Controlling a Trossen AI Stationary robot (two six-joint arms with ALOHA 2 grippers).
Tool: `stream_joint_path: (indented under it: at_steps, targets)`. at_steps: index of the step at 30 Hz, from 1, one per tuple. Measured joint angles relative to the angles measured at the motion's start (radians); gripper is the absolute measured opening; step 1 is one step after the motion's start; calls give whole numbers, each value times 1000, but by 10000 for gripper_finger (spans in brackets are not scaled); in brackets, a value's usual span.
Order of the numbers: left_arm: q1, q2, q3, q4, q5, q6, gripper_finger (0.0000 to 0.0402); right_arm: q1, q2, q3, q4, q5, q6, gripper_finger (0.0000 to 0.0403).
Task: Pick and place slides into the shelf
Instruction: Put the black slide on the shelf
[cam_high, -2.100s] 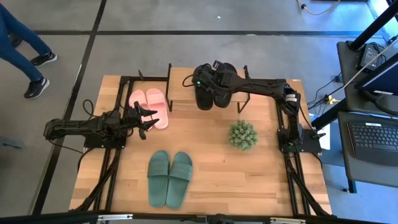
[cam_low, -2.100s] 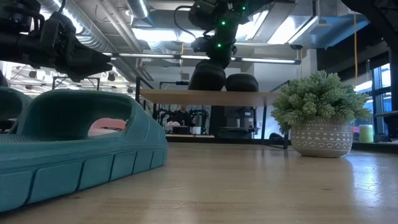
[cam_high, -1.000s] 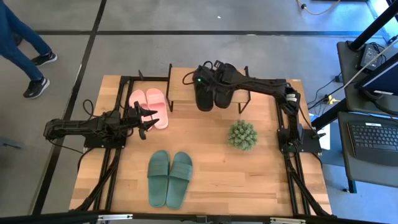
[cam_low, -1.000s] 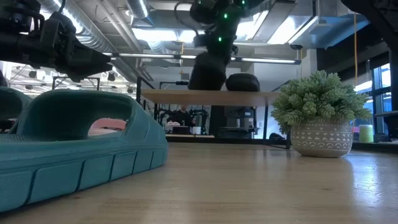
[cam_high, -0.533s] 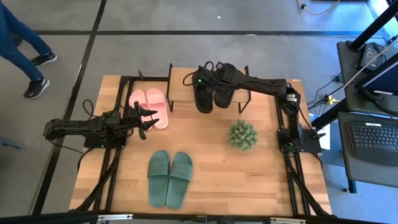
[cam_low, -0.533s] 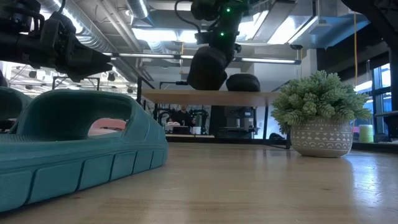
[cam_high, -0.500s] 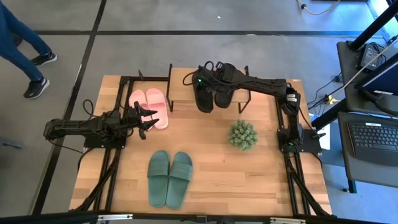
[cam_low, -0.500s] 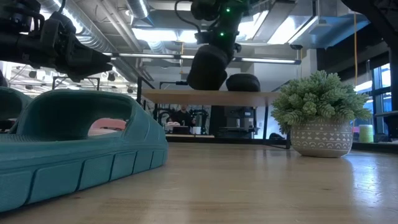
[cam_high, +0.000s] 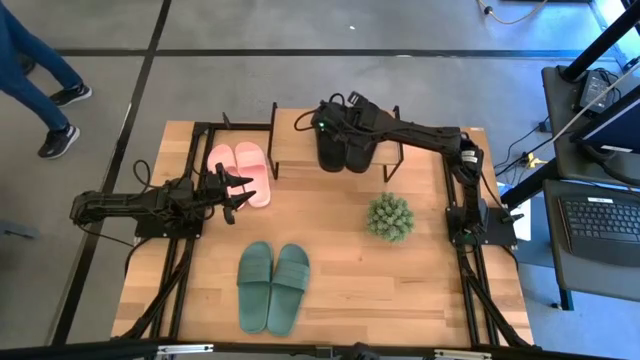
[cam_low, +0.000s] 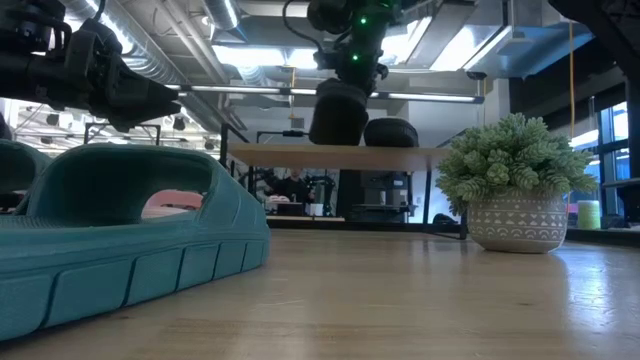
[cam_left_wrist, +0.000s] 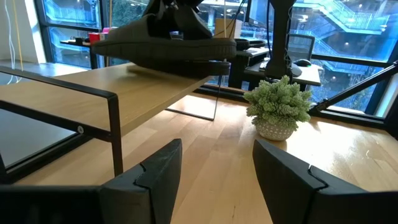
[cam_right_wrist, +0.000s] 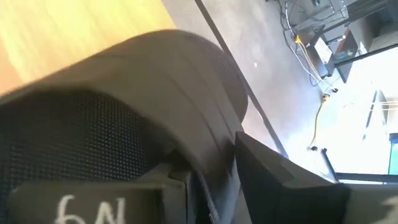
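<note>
The shelf (cam_high: 292, 132) stands at the table's far side. On its plank top lies one black slide (cam_high: 360, 150), sole down. My right gripper (cam_high: 327, 122) reaches over the shelf from the right and is shut on the other black slide (cam_high: 330, 152), just left of the first. In the low view this slide (cam_low: 338, 112) sits close over the plank (cam_low: 280, 153). The pink pair (cam_high: 241, 170) lies left of the shelf, and the green pair (cam_high: 272, 286) lies at the near middle. My left gripper (cam_high: 238, 190) waits open beside the pink pair. My right gripper holds the left black slide by its strap (cam_right_wrist: 186, 87), which fills the wrist view, with one dark finger (cam_right_wrist: 280, 180) beside it. The fingers come from above, pointing down. The slide hangs below them, low over the plank; I cannot tell if it touches.
A spiky green plant in a white pot (cam_high: 390, 217) stands near the shelf, toward the right. The plank's left half (cam_left_wrist: 124, 93) is bare. A person's legs (cam_high: 40, 80) show on the floor beyond the table's far left corner.
My right gripper has raised the left black slide off the plank, tipped it, and carried it a little toward the table's far edge. The slide now hangs straighter and lower than half a second ago. The other black slide has stayed put.
</note>
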Motion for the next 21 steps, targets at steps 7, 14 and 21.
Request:
stream_joint_path:
  at_steps: [7,14,21]
  targets:
    - [0,0,0,0,0,0,191,-1,0,0,27,-1,1,97]
    - [0,0,0,0,0,0,191,-26,0,0,36,-108,23,97]
    - [0,0,0,0,0,0,191,-46,19,-1,53,-101,0,97]
